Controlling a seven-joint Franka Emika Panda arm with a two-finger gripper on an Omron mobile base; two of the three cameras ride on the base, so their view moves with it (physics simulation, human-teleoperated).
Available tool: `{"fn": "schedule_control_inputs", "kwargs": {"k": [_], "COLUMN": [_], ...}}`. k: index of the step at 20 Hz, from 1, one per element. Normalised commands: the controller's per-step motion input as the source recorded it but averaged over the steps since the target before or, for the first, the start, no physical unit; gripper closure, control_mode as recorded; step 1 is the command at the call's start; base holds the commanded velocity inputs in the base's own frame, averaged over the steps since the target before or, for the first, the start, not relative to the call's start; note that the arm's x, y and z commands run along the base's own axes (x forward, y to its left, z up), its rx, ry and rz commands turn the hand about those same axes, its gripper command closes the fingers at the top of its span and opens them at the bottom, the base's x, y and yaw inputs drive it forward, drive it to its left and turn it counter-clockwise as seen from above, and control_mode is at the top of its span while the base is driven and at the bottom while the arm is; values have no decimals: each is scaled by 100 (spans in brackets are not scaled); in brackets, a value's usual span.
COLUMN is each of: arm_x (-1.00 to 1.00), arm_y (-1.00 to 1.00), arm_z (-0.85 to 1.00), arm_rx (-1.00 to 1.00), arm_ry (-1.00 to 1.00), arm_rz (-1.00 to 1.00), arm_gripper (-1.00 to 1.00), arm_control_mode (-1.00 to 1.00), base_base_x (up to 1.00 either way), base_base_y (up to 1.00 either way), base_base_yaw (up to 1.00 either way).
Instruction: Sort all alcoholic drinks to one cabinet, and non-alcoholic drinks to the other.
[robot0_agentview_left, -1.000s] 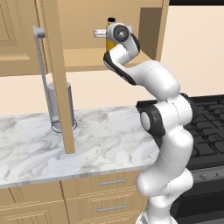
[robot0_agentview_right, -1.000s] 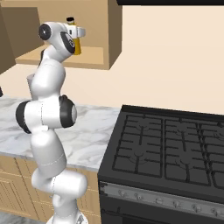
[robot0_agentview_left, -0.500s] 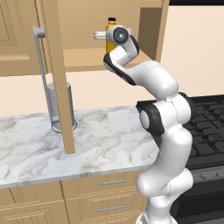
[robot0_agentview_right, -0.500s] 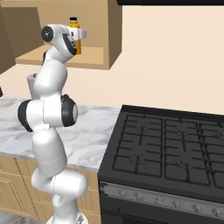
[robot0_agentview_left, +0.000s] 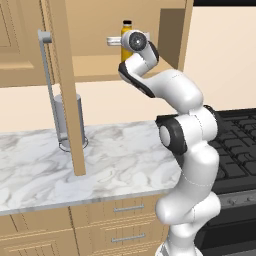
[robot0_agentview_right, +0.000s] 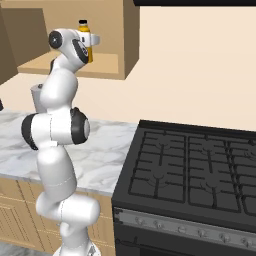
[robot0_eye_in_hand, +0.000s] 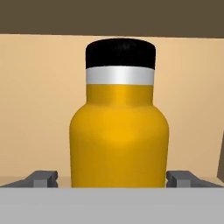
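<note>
The non-alcoholic drink, an orange-yellow bottle (robot0_agentview_left: 126, 31) with a black cap, stands upright on the floor of the narrow open wall cabinet (robot0_agentview_left: 95, 67). From the right base view the bottle (robot0_agentview_right: 85, 32) sits near the shelf's front, beside the white hand. My gripper (robot0_eye_in_hand: 117, 178) is open around the bottle (robot0_eye_in_hand: 119, 140). Its fingertips (robot0_eye_in_hand: 41, 178) stand clear of the bottle's sides, with a gap on each side. The alcoholic drinks are out of view.
The cabinet's open door (robot0_agentview_left: 67, 100) with a long grey bar handle (robot0_agentview_left: 47, 85) juts out over the marble counter (robot0_agentview_left: 115, 160). A grey canister (robot0_agentview_left: 70, 122) stands behind it. A black stove (robot0_agentview_right: 200, 170) lies to the right. Closed drawers (robot0_agentview_left: 125, 220) run under the counter.
The jaws have spread apart and let go of the orange bottle, which stays standing on the shelf. The arm has barely moved.
</note>
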Motion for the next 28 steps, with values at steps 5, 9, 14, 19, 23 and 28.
{"fn": "schedule_control_inputs", "kwargs": {"k": [5,9,14,19,23,28], "arm_x": [-25,-41,-59,-75,-82,-78], "arm_y": [13,8,0,0,-5,0], "arm_z": [19,12,6,1,0,0], "arm_rx": [0,0,0,0,0,0], "arm_ry": [-1,0,0,0,0,2], "arm_rz": [0,0,-2,-9,-12,-10], "arm_gripper": [-100,-100,-100,-100,-100,-100], "arm_control_mode": [-100,-100,-100,-100,-100,-100], "base_base_x": [0,0,0,0,0,0], "base_base_y": [0,0,0,0,0,0], "base_base_yaw": [0,0,0,0,0,0]}}
